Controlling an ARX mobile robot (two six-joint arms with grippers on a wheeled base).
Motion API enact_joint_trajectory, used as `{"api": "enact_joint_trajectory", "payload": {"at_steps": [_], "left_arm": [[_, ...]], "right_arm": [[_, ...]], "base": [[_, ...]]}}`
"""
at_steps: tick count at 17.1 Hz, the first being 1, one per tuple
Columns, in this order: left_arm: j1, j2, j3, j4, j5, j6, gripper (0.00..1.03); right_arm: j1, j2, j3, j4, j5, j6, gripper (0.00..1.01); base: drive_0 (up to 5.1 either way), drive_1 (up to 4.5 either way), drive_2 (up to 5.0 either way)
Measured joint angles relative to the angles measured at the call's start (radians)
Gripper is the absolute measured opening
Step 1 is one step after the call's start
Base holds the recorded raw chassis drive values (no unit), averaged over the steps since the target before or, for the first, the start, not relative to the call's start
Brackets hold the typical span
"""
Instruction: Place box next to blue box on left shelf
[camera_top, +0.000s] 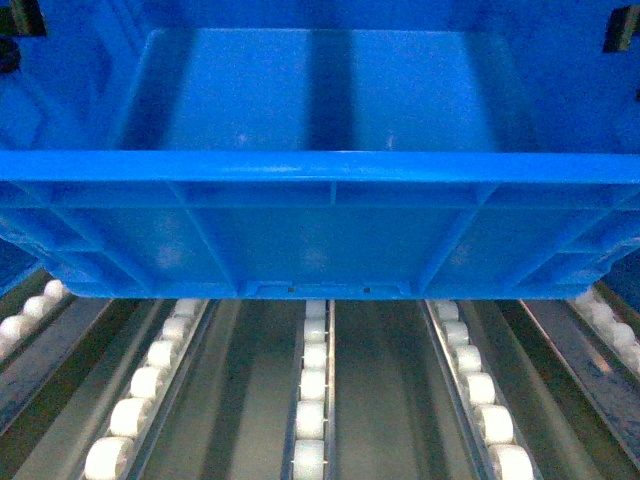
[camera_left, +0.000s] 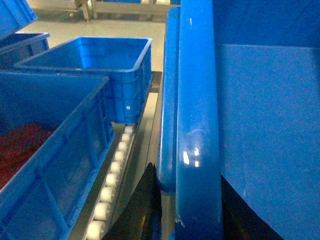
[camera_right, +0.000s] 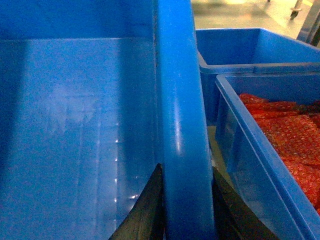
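The box (camera_top: 320, 230), a big bright-blue ribbed crate, fills the head view and hangs just over the left shelf's roller lanes (camera_top: 312, 400). My left gripper (camera_left: 186, 172) is shut on the box's left rim (camera_left: 197, 125), one black finger outside the wall and one inside. At the other end my right gripper (camera_right: 186, 167) is shut on the right rim (camera_right: 177, 125) in the same way. In the left wrist view a blue box (camera_left: 60, 145) with red contents sits on the rollers (camera_left: 115, 170) in the lane beside the held box.
An empty blue crate (camera_left: 105, 65) stands further along the left lane. On the right, a blue crate of red material (camera_right: 270, 145) sits close beside the held box, with another blue crate (camera_right: 240, 50) behind it. Floor shows beyond the rack.
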Motion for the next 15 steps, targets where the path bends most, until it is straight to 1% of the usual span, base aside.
{"api": "enact_joint_trajectory", "payload": {"at_steps": [1,2,3,5,7,8,10,12,15], "left_arm": [[0.0,0.0,0.003,-0.005,-0.003,0.016,0.17],[0.0,0.001,0.015,-0.064,-0.006,0.024,0.17],[0.0,0.008,0.025,-0.142,-0.01,0.03,0.17],[0.0,0.04,0.043,-0.261,-0.003,0.019,0.17],[0.0,0.066,0.065,-0.371,0.011,-0.005,0.17],[0.0,0.072,0.072,-0.404,0.008,-0.011,0.17],[0.0,0.091,0.078,-0.438,0.0,-0.024,0.17],[0.004,0.106,0.079,-0.455,0.011,-0.049,0.17],[0.01,0.127,0.084,-0.481,0.026,-0.068,0.17]], "right_arm": [[-0.006,-0.012,0.016,-0.085,-0.058,0.035,0.17],[-0.013,-0.011,0.02,-0.15,-0.111,0.067,0.17],[-0.019,-0.001,0.019,-0.204,-0.15,0.093,0.17],[-0.032,0.024,0.019,-0.27,-0.201,0.125,0.17],[-0.039,0.053,0.017,-0.305,-0.215,0.144,0.17],[-0.04,0.063,0.017,-0.309,-0.226,0.146,0.17],[-0.04,0.076,0.014,-0.32,-0.242,0.154,0.17],[-0.04,0.087,0.013,-0.332,-0.241,0.154,0.17],[-0.04,0.094,0.014,-0.337,-0.238,0.15,0.17]], "base": [[0.0,0.0,0.0],[0.0,0.0,0.0],[0.0,0.0,0.0],[0.0,0.0,0.0],[0.0,0.0,0.0],[0.0,0.0,0.0],[0.0,0.0,0.0],[0.0,0.0,0.0],[0.0,0.0,0.0]]}}
